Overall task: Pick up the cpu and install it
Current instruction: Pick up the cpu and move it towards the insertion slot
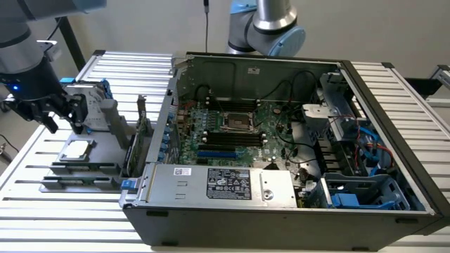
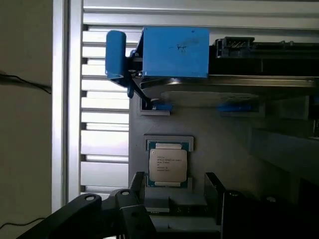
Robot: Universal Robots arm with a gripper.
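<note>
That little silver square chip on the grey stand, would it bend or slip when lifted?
Probably stiff: the cpu looks like a flat metal-topped plate. Likely light, being thin and small. Its smooth top may be slippery; lying flat, it should not roll.

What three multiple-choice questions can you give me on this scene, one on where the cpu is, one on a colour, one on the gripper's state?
1. Where is the cpu?
A. on the grey holder outside the computer case
B. in the motherboard socket
C. in the gripper's grasp

2. What colour is the hard drive's frame?
A. red
B. blue
C. green

3. How is the gripper?
A. shut on the cpu
B. shut on a memory stick
C. open and empty

Answers: 1 A, it lies flat on the holder beside the case. 2 B, the frame shows blue. 3 C, its jaws stand apart above the cpu.
</note>
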